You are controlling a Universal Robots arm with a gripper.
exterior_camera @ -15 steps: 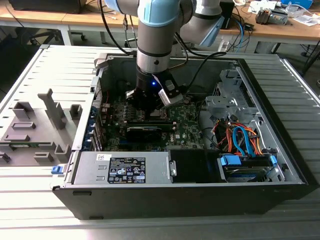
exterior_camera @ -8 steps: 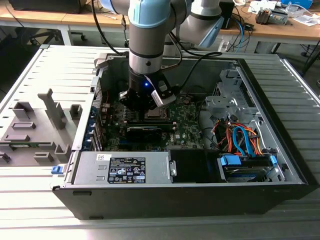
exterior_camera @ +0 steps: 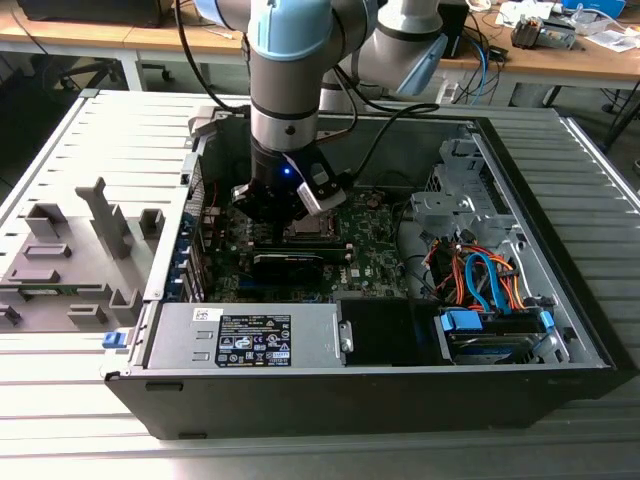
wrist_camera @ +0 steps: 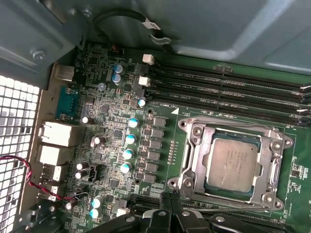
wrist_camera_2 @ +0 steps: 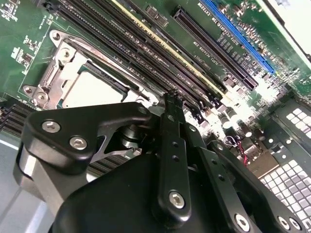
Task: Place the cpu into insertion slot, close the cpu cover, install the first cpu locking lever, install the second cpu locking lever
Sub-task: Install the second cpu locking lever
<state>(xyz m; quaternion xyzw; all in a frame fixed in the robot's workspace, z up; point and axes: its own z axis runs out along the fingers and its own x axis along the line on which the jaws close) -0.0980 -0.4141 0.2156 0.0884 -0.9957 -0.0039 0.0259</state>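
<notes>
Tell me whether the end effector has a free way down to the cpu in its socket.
Probably yes. The end effector hangs just beside the cpu, which lies in the insertion slot under the cpu cover; its metal top shows bare through the window, with no cable across it.

This was a workshop or robotics lab. The claw (exterior_camera: pixel 285 212) hung inside an opened computer case (exterior_camera: pixel 560 250) laid flat on a slatted metal table (exterior_camera: pixel 600 160). Behind it stood wooden benches (exterior_camera: pixel 560 62) strewn with cables and gear; grey fixture blocks (exterior_camera: pixel 105 215) sat beside it.
</notes>
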